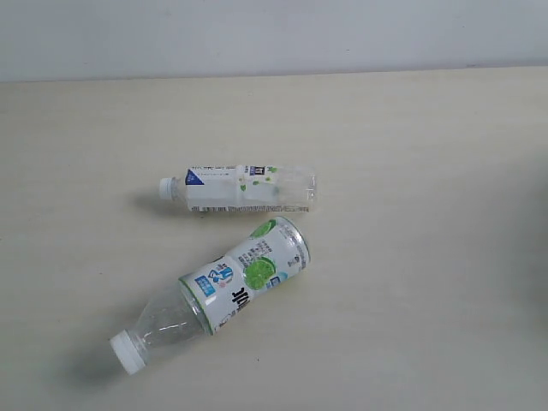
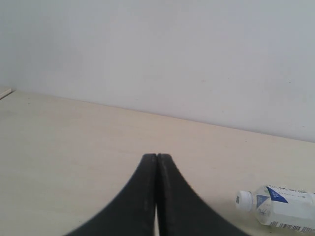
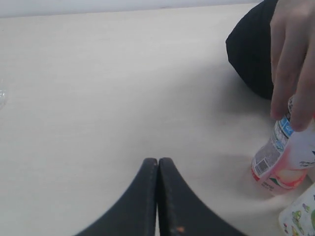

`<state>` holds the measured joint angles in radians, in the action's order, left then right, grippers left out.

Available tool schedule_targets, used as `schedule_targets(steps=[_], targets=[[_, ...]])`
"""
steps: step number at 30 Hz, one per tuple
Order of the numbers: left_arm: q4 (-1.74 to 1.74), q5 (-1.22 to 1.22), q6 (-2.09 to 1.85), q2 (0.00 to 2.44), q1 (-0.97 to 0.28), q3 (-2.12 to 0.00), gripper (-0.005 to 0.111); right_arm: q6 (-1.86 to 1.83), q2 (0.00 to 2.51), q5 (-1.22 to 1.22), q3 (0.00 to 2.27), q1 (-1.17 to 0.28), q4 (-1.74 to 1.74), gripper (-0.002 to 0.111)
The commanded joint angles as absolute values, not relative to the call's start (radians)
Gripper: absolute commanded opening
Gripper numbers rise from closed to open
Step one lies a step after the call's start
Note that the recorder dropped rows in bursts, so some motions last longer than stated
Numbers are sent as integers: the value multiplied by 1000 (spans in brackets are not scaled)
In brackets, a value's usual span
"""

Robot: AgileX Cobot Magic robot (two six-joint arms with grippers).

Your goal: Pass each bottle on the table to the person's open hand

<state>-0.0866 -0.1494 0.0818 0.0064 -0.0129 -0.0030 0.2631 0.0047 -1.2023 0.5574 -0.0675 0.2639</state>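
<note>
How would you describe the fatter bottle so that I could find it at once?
On the pale beige table, two clear bottles lie on their sides near the middle of the exterior view. The fat bottle is the lower one, lying at a slant below the slim bottle. Its wider body and its white-green label with a green circle set it apart.

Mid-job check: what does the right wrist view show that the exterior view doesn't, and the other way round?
Only the right wrist view: the right gripper, shut and empty, and the person's hand, black-sleeved, fingers on the top of a pink bottle, with a green-printed label corner beside it. Only the exterior view: the slim white-labelled bottle and a fat green-labelled bottle, both lying on their sides. Both: the pale table.
</note>
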Motion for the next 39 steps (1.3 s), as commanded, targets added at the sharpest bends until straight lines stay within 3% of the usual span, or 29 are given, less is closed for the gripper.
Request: schedule_targets(steps=[1, 7, 15, 21, 39], targets=[[-91, -148, 84, 0, -10, 0, 0, 265, 0, -1197, 555, -64, 266, 0], [-91, -148, 84, 0, -10, 0, 0, 265, 0, -1177, 555, -64, 266, 0], [-91, -148, 84, 0, -10, 0, 0, 305, 0, -860, 555, -64, 214, 0], [-91, -148, 84, 0, -10, 0, 0, 316, 0, -943, 533, -64, 243, 0], [-91, -148, 84, 0, -10, 0, 0, 318, 0, -756, 455, -64, 332, 0]])
